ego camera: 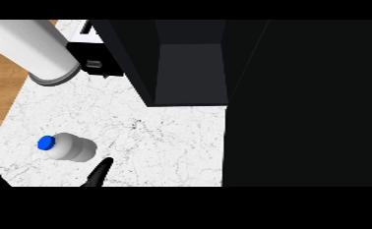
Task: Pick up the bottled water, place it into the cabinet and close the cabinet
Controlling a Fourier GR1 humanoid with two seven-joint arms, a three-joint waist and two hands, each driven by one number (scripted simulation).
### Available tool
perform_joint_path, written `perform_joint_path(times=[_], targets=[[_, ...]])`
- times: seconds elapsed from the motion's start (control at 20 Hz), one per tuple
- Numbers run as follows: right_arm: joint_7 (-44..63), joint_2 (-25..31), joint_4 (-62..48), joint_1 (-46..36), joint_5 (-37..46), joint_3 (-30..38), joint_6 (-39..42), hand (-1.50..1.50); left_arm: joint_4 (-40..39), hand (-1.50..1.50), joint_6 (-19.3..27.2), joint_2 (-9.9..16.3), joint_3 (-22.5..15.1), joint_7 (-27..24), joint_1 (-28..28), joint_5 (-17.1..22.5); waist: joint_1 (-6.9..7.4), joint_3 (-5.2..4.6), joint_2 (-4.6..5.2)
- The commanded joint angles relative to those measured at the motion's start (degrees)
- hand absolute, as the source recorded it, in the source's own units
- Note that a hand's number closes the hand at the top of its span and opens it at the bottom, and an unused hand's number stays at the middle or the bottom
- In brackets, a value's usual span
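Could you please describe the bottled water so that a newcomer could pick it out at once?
On the white marble counter, look to the lower left, away from the black open cabinet. The bottled water stands there, pale grey with a bright blue cap, the only blue thing here.

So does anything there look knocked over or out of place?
The water bottle with the blue cap stands upright on the marble counter, left of the open black cabinet. No spill shows. A black fingertip pokes in just beside it.

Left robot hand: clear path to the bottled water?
Probably yes. The left robot hand shows only as a fingertip just right of the bottled water, with bare counter between them.
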State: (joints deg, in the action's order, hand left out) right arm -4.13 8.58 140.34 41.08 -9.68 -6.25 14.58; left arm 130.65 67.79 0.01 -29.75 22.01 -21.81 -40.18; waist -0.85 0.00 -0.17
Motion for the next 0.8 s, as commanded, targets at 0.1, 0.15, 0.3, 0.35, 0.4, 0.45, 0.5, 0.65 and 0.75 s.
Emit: perform_joint_path(times=[0.1,0.15,0.3,0.35,0.4,0.45,0.5,0.65,0.75], targets=[[-0.5,0.2,10.5,9.1,-1.5,-2.1,2.6,-1.50,-5.4,-1.50,5.4,0.7,4.3,-1.0,2.7,7.0,-0.44,-0.12,-0.18],[1.4,1.6,10.1,5.6,-5.5,1.7,2.1,-1.50,-5.4,-1.50,6.3,2.4,5.6,-1.4,3.7,10.8,0.13,-0.18,-0.06],[-0.5,0.1,10.6,9.5,-3.4,-0.8,2.5,-1.50,-6.6,-1.50,8.5,3.9,6.5,-4.9,4.0,15.8,0.05,-0.23,-0.23],[-1.0,0.4,9.0,7.8,-3.2,0.5,2.4,-1.50,-8.3,-1.50,8.6,4.8,6.7,-5.6,4.6,18.9,0.31,-0.23,-0.16],[-3.4,0.4,7.5,8.6,-2.7,0.6,3.6,-1.50,-7.8,-1.50,7.7,6.9,9.7,-5.9,4.3,21.4,0.30,-0.22,-0.23],[-4.2,0.4,9.7,10.9,-3.4,1.0,3.9,-1.50,-8.6,-1.50,7.2,7.3,10.0,-6.5,3.8,22.7,0.00,-0.28,-0.37],[-1.8,0.4,9.5,9.4,-2.8,-0.1,3.1,-1.50,-13.6,-1.50,8.7,4.9,10.3,-8.5,7.6,23.6,0.13,-0.29,-0.10],[-5.5,0.1,10.7,14.5,-2.9,-0.2,5.1,-1.50,-13.8,-1.50,7.1,5.5,10.9,-10.9,5.2,28.4,-0.24,-0.29,-0.39],[-4.9,1.1,11.2,15.8,-4.0,0.2,5.6,-1.50,-15.6,-1.50,6.7,4.8,11.6,-14.2,4.9,31.0,0.05,-0.39,-0.45]])
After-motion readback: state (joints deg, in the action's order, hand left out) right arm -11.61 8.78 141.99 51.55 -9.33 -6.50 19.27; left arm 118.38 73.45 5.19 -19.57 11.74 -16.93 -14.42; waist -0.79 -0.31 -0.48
